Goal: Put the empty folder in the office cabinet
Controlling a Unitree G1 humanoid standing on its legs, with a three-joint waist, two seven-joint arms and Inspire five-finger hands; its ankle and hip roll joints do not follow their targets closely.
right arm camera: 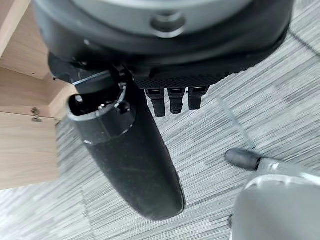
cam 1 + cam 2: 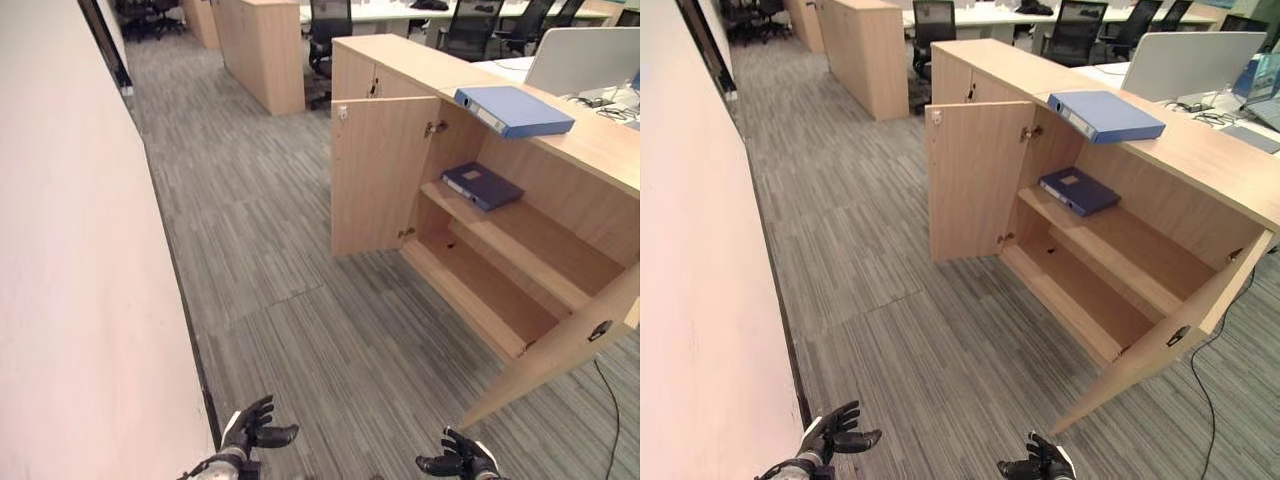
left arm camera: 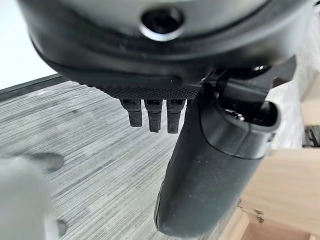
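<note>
One folder [image 2: 513, 110] lies on the cabinet [image 2: 400, 60] top; another folder [image 2: 482, 185] lies on its upper shelf [image 2: 540, 240].

A blue folder [image 2: 513, 110] lies on the cabinet top [image 2: 600, 145]; another, apparently darker, on its shelf [image 2: 540, 240].

An office. Grey striped carpet [image 2: 280, 230] covers the floor, and low wooden cabinets [image 2: 262, 50] stand in rows. Behind them are desks [image 2: 400, 12] with black swivel chairs [image 2: 328, 30]. On the near cabinet [image 2: 560, 140], doors open, lies a blue folder [image 2: 513, 109], another on its shelf [image 2: 482, 185]. A pale wall [image 2: 60, 260] runs along the left.
</note>
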